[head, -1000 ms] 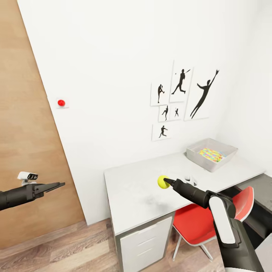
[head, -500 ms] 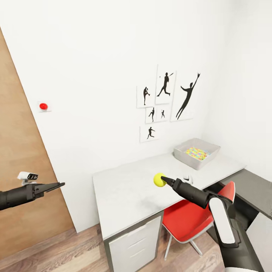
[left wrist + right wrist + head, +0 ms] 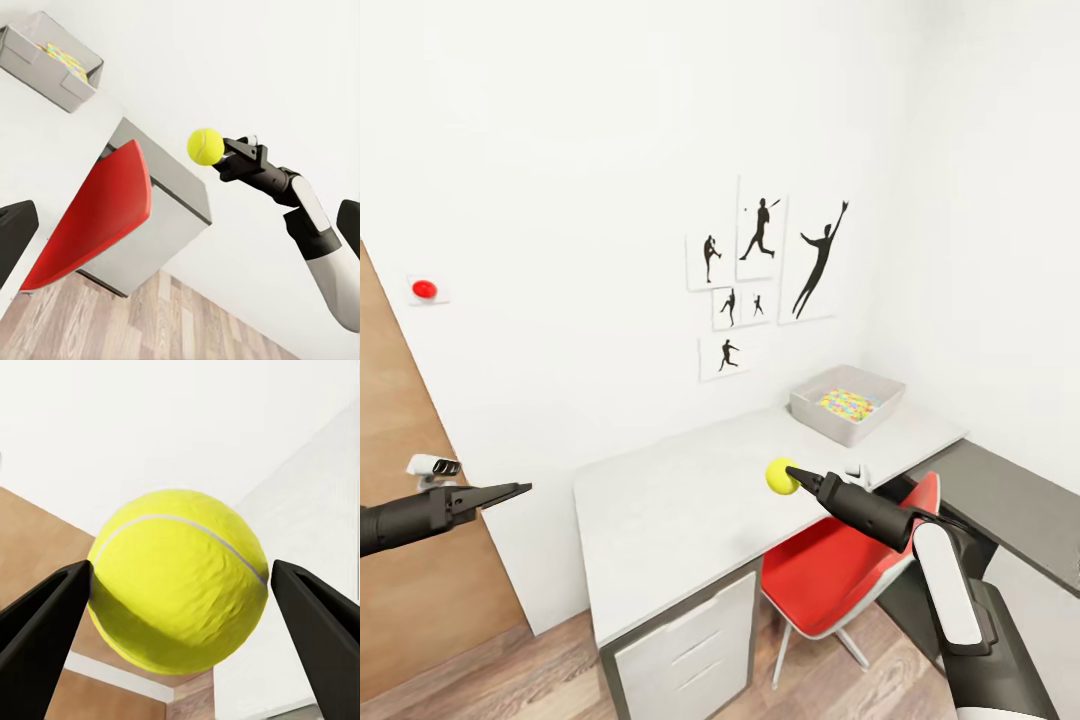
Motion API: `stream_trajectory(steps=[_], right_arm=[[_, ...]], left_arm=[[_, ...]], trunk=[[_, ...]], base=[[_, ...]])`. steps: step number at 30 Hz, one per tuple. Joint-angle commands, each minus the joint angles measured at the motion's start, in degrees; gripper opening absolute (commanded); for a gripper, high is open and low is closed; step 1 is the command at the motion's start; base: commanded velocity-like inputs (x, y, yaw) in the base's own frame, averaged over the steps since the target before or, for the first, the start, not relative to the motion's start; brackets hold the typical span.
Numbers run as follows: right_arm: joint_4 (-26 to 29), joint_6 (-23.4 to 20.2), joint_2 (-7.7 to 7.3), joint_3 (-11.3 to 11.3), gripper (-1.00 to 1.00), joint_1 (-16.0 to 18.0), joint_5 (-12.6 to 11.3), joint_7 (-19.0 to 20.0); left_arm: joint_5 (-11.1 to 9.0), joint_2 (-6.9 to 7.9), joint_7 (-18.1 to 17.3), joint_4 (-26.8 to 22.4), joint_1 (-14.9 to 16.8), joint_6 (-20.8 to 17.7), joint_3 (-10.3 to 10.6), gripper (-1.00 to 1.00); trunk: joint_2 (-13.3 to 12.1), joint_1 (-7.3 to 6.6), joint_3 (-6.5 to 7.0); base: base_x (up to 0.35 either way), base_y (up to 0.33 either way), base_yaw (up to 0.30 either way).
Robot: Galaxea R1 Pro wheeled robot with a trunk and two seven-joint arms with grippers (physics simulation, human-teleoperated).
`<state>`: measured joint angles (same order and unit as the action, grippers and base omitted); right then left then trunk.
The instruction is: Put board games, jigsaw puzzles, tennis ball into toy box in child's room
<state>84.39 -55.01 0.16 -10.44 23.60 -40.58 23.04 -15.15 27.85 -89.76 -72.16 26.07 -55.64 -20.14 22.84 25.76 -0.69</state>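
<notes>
toy box (image 3: 847, 405) contents: too small, maybe jigsaw puzzles | red chair (image 3: 830, 580): partly under table (image 3: 660, 500)

From the head we overlook the table (image 3: 690, 500); both wrist views share the tennis ball (image 3: 205, 145), the right nearest.

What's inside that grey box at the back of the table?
The toy box holds a flat layer of neon jigsaw pieces, yellow, pink, blue and green. Its near wall hides part of the floor, so anything else there cannot be seen.
</notes>
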Motion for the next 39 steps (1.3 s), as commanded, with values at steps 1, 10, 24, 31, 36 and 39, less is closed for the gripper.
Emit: stream_trajectory(steps=[1, 10, 24, 31, 36, 39], right_arm=[[0.02, -0.27, 0.02, -0.11, -1.00, 0.04, 0.35, 0.43], [-0.01, -0.27, 0.02, -0.14, -1.00, 0.04, 0.31, 0.43], [-0.07, -0.27, 0.02, -0.19, -1.00, 0.04, 0.15, 0.43], [-0.05, -0.27, 0.02, -0.19, -1.00, 0.04, 0.15, 0.43], [-0.10, -0.27, 0.02, -0.20, -1.00, 0.04, 0.12, 0.43], [-0.10, -0.27, 0.02, -0.20, -1.00, 0.04, 0.14, 0.43]], left_arm=[[0.03, 0.01, -0.24, 0.00, 0.04, -0.61, 0.02, 1.00], [0.00, 0.01, -0.24, 0.00, 0.03, -0.61, 0.02, 1.00], [0.02, 0.01, -0.24, 0.00, 0.03, -0.61, 0.09, 1.00], [0.02, 0.01, -0.24, 0.00, 0.03, -0.54, 0.06, 1.00], [0.00, 0.01, -0.24, 0.00, 0.03, -0.52, 0.10, 1.00], [0.02, 0.01, -0.24, 0.00, 0.03, -0.56, 0.10, 1.00]], trunk=[[0.08, 0.03, -0.07], [0.08, 0.03, -0.07], [0.08, 0.03, 0.44], [0.08, 0.03, 0.84], [0.08, 0.03, 1.13], [0.08, 0.03, 1.31]], base=[[0.000, -0.138, -0.006], [0.000, -0.255, -0.001], [0.063, -0.273, -0.139], [0.133, -0.258, -0.224], [0.144, -0.254, -0.225], [0.162, -0.228, -0.225]])
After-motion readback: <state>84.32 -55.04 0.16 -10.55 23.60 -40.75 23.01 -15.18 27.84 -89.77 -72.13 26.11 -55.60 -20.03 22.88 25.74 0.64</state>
